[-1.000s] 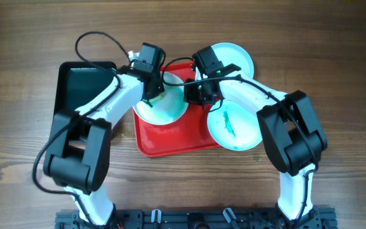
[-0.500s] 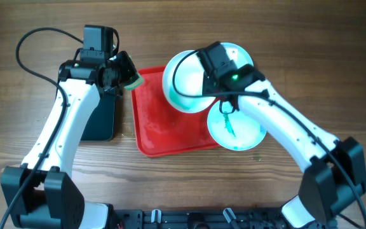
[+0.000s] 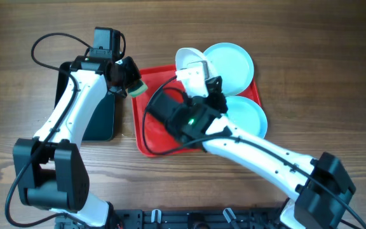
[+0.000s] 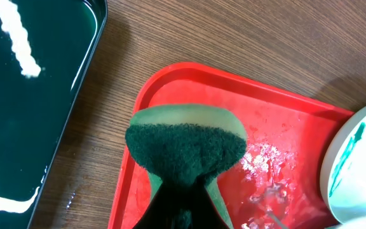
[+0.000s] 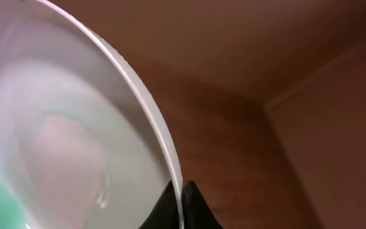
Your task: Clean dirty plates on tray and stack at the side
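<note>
My right gripper (image 3: 194, 70) is shut on the rim of the white plate (image 3: 185, 58) and holds it tilted on edge over the back of the red tray (image 3: 150, 137). The right wrist view shows the fingers (image 5: 182, 198) pinching that rim, with the plate (image 5: 62, 127) filling the left. One turquoise plate (image 3: 232, 60) lies at the tray's back right corner. Another (image 3: 251, 116) lies at its right side, partly under my right arm. My left gripper (image 3: 128, 79) is shut on the green sponge (image 3: 136, 88) (image 4: 186, 147) over the tray's left rim (image 4: 170, 79).
A dark green tray (image 3: 101, 121) (image 4: 24, 95) lies left of the red tray. The red tray floor is wet (image 4: 265, 165). A pale plate edge with a teal smear (image 4: 354, 162) shows at the right of the left wrist view. Wood table (image 3: 30, 165) surrounds all.
My right arm has swung round and now holds the white plate more on edge, further back. My left gripper with the sponge has risen and shifted slightly left.
</note>
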You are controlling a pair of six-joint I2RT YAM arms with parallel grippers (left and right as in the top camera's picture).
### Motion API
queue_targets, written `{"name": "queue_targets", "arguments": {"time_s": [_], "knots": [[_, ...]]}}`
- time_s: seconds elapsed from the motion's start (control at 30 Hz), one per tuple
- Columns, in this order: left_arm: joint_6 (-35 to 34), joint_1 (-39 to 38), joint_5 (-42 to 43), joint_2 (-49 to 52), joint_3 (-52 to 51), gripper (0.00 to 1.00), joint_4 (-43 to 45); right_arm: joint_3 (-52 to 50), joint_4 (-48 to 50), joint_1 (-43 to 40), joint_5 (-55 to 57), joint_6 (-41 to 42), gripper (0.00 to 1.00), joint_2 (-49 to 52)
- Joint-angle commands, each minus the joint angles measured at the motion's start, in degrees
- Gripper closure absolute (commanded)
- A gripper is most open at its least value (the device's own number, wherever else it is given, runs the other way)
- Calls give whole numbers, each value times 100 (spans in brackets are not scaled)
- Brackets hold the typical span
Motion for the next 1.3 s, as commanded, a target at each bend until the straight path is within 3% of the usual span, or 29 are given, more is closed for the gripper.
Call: {"name": "queue_targets", "arguments": {"time_s": [0.0,0.13,0.4,0.67,0.9,1.27], "knots": [[-79,0,160,46,4,96,0,17,-7,212,1141,-20,96,-44],[-79,0,221,46,4,96,2,17,9,256,1132,-186,96,-44],[-76,-26,236,48,4,96,20,17,2,92,-831,313,96,-44],[-76,-61,236,48,4,96,20,17,203,-798,-4081,597,96,-42],[-74,-66,236,46,4,96,15,2,863,-1353,-5886,592,96,74],[109,-116,236,48,4,96,-26,-7,1196,-1655,-7079,584,96,1314]]}}
